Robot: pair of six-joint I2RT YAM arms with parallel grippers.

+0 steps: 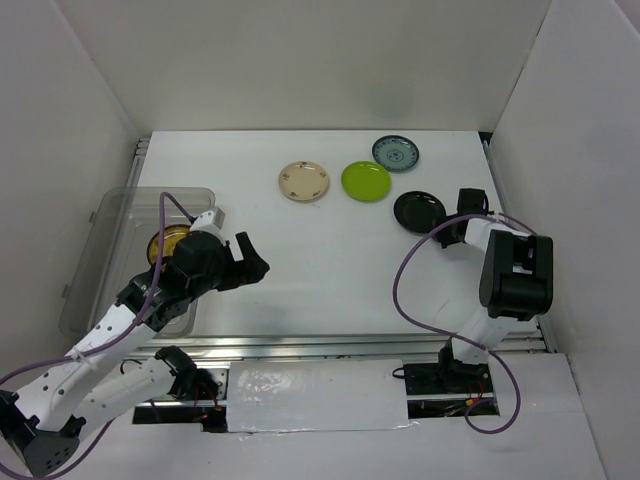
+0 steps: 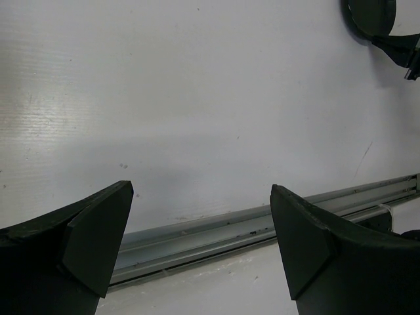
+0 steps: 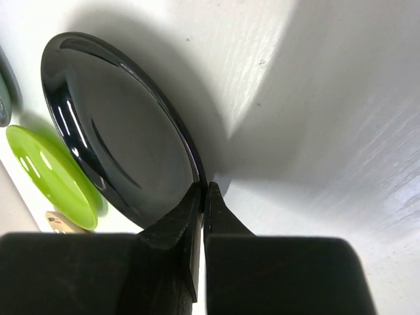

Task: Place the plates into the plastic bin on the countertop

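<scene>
A cream plate [image 1: 304, 181], a lime green plate [image 1: 366, 181], a teal patterned plate [image 1: 396, 153] and a glossy black plate [image 1: 419, 211] lie on the white countertop [image 1: 330, 270]. My right gripper [image 1: 457, 215] is shut on the black plate's rim [image 3: 197, 172]; the green plate [image 3: 49, 174] shows beyond it. The clear plastic bin [image 1: 105, 235] stands at the left, with a brownish plate [image 1: 166, 243] inside. My left gripper [image 1: 252, 262] is open and empty just right of the bin; its fingers [image 2: 98, 236] frame bare countertop and the front rail [image 2: 262, 223].
White walls enclose the countertop on three sides. The metal rail [image 1: 350, 345] runs along the front edge. A purple cable [image 1: 410, 290] loops from the right arm over the table's right part.
</scene>
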